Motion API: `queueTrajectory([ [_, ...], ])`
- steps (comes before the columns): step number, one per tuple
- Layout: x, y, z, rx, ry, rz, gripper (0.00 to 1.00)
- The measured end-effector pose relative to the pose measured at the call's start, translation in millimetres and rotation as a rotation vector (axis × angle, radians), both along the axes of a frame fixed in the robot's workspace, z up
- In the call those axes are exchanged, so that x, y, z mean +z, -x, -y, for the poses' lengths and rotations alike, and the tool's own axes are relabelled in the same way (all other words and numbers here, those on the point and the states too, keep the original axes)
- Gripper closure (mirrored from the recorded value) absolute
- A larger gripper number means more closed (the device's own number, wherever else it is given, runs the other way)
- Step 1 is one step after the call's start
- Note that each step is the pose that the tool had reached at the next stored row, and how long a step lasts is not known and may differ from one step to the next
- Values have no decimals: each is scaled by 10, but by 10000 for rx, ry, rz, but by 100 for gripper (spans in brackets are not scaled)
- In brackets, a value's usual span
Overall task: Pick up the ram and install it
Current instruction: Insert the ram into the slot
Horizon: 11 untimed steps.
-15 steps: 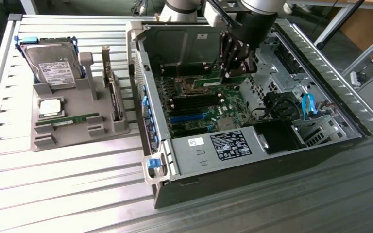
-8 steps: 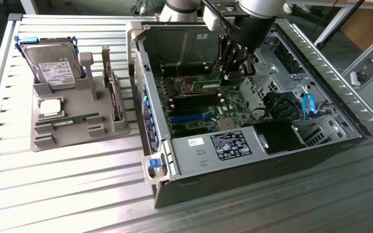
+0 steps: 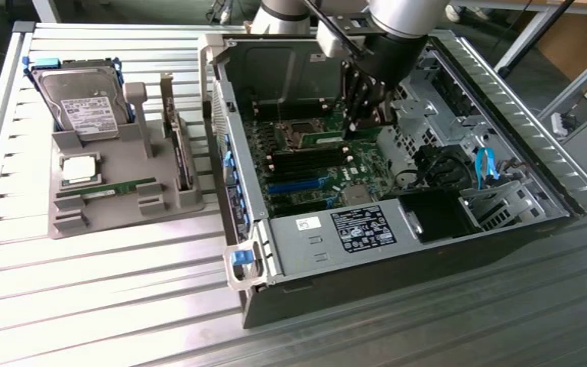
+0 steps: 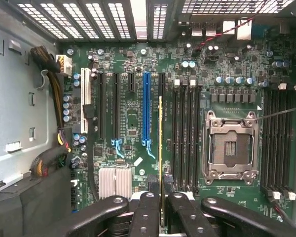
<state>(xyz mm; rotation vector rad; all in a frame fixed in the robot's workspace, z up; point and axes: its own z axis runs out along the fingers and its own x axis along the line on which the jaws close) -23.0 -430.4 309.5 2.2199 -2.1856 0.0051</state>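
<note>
1. Reaching down into the open computer case (image 3: 304,246), with the gripper (image 3: 365,130) low over the board and just beside the empty processor socket (image 3: 299,131).
2. Clamped narrowly on the ram (image 4: 160,148): dark fingers (image 4: 147,210) pressed against both flat faces at one end of the stick.
3. From the wrist, the ram seen edge-on as a thin, straight, yellow-green line with no chips or label facing the camera.
4. From the exterior view, visible as a short green strip with a paler patch, sticking out from the fingertips alongside the socket.
5. Held on edge above the motherboard (image 4: 133,123), parallel to the black memory slots (image 4: 185,138) next to the socket.
6. Lined up beyond those slots from the socket, between them and the long blue slot (image 4: 146,108).
7. Cannot tell whether the lower edge touches a slot or hangs just above it.
8. Well apart from the socket, outside the case on the slatted table (image 3: 89,298): a grey holder (image 3: 120,218) carrying a hard drive (image 3: 85,103), a silver processor chip (image 3: 79,170) and a second green stick (image 3: 105,189) lying flat.
</note>
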Motion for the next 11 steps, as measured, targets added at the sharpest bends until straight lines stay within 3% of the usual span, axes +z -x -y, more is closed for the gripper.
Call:
queueTrajectory([
  [11,-164,22,-5,283,-1,0,88],
])
